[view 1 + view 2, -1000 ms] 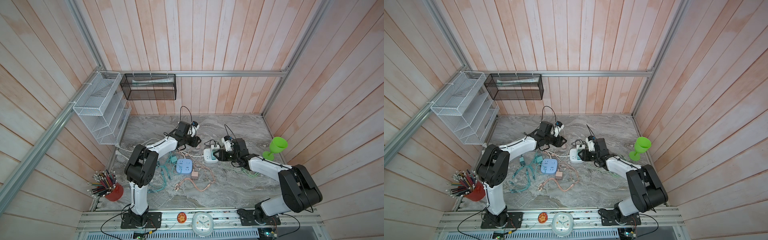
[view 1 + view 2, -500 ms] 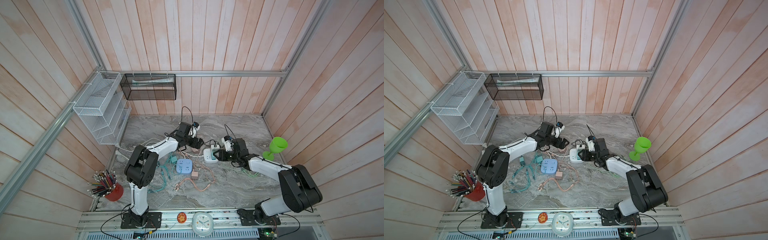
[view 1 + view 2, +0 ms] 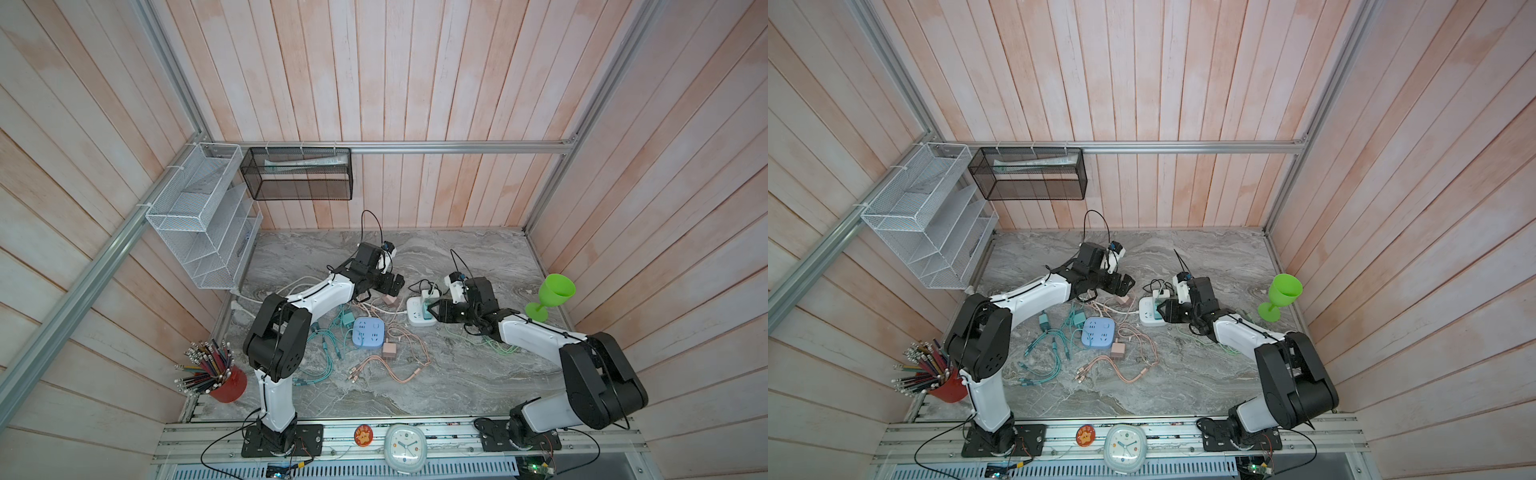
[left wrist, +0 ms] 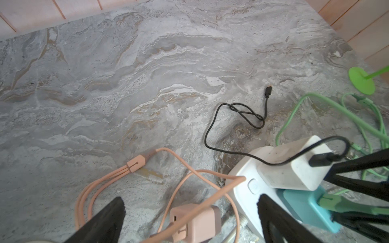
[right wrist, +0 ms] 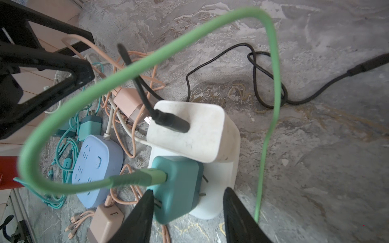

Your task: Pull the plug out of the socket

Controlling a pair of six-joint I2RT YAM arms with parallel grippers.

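**On the white strip: a teal plug between parted jaws**

Right of centre on the marble table (image 3: 457,374), a white power strip (image 5: 219,183) lies flat with two chargers standing in it. Nearest the right gripper (image 5: 189,189) is the teal plug (image 5: 176,189), a small rounded block. A white charger (image 5: 189,130) stands just beside it on the far side. The right gripper's jaws are part-way apart and straddle the teal plug. One finger lies against its side, but bare white strip shows between the plug and the other finger, so it is not clamped. The left gripper (image 4: 189,201) is spread wide and holds nothing. It hovers over a pink adapter (image 4: 195,225) near the strip.

The plug looks light, hard-shelled and smooth (probably slippery under the pads), held in only by the friction of its prongs. The strip looks light too and may rise with it. The best hold appears to be the two flat side faces, low on the body, not the soft green cable (image 5: 130,181) looping out of its top face.

Its long axis runs from the prongs through the body to the cable face. Short lengths of metal prong show at the body's edge and the block leans slightly, so it seems partly unseated. The pull should follow the prongs, straight away from the strip's face.
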